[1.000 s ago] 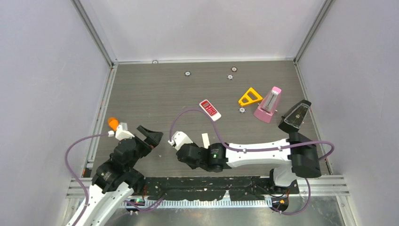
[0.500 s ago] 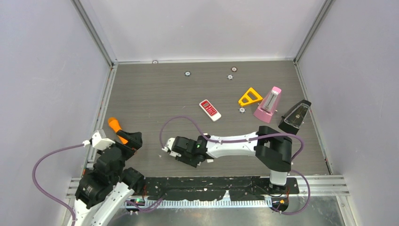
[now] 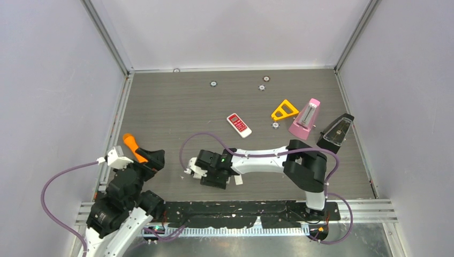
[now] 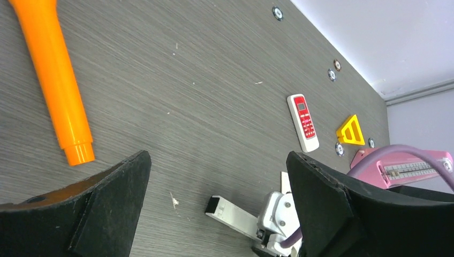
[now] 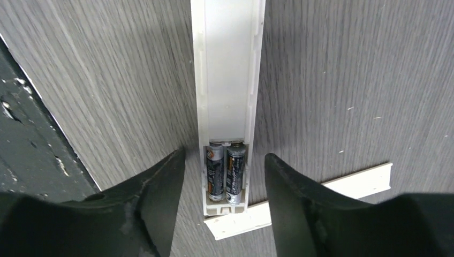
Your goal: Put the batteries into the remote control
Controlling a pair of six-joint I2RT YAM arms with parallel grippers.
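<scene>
Right wrist view: right gripper (image 5: 225, 157) hovers wide open, empty, straddling the white remote (image 5: 227, 69) at frame centre, two dark batteries (image 5: 225, 172) seated in its lower compartment. Left gripper (image 4: 218, 158) gapes open, empty.

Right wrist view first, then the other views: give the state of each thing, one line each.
white remote: back up, battery bay uncovered.
batteries: two seated side by side in the bay.
white strip: loose, lying at the bay end.
right gripper: open, straddling the remote.
left gripper: open, empty.
red-and-white remote: flat, buttons up.
orange stick: lying flat.
pink metronome: standing.
</scene>
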